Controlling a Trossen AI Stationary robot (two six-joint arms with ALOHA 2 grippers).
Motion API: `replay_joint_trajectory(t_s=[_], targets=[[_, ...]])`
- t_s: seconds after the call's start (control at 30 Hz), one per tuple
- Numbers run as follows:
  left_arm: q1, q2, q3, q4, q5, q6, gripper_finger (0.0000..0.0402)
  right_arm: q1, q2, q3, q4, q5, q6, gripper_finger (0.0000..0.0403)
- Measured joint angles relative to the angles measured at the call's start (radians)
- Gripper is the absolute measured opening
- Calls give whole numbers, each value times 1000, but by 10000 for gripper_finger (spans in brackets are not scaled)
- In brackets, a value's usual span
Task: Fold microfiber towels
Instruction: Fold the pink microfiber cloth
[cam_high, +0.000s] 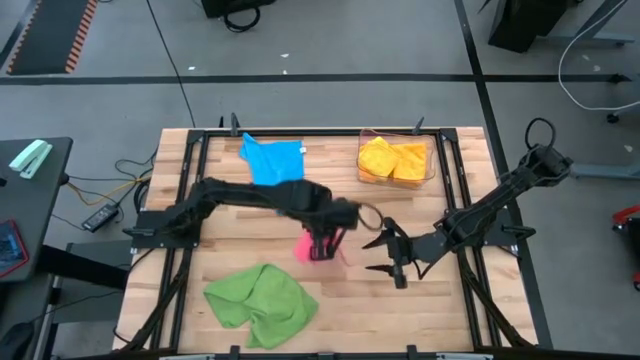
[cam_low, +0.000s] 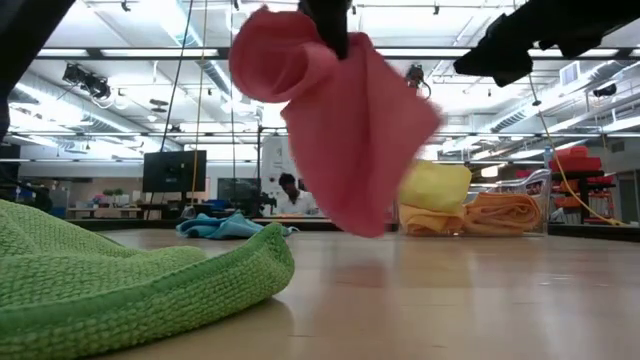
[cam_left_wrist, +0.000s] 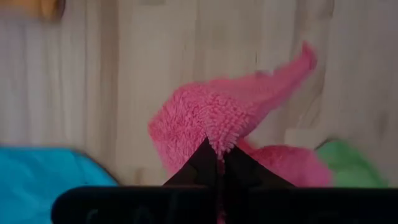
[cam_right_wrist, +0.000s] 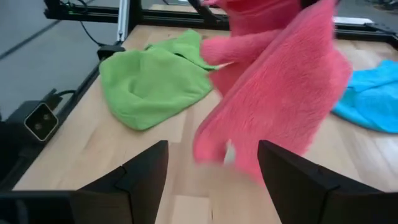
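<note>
At the centre of the high view the left gripper (cam_high: 320, 247) is pinched tight on a bunched edge of the pink towel (cam_low: 345, 125), which hangs clear of the wooden table (cam_low: 450, 300) in the upper middle of the low view, a limp fold with its lower corner dangling free; the right gripper (cam_high: 392, 254), just right of centre, stands with its jaws spread wide and holds nothing, its two fingers (cam_right_wrist: 146, 165) framing the hanging pink cloth close ahead; the cloth looks light, soft and floppy, with a plush nap that should grip well, so I judge the free lower corner the sensible place for the second hold, to stretch it flat before folding; outward from there, one green towel (cam_high: 262, 300) lies crumpled at the lower left, one blue towel (cam_high: 272, 160) is spread at the upper centre, and a clear plastic bin (cam_high: 428, 150) at the upper right holds one yellow towel (cam_low: 437, 186) and one orange towel (cam_low: 506, 212); five towels, one of each colour.
</note>
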Motion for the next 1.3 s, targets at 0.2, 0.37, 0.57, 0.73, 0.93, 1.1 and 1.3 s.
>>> replay_joint_trajectory(t_s=[0.2,0.37,0.57,0.73,0.93,1.1,1.3], targets=[[21,-1,0,10,45,-40,21,1,70,0,8,14,48,256],[19,-5,10,83,79,-17,9,13,129,0,-3,13,109,256],[-20,-22,20,161,114,-25,26,61,79,0,-68,4,179,256],[-54,31,19,159,108,2,9,91,53,-1,-203,-13,247,256],[-105,165,17,127,13,100,26,118,11,-1,-331,-42,367,256],[-122,233,16,15,-43,148,12,152,11,-1,-336,-42,367,256],[-119,233,0,-66,-137,94,43,171,11,-1,-330,-32,371,256]])
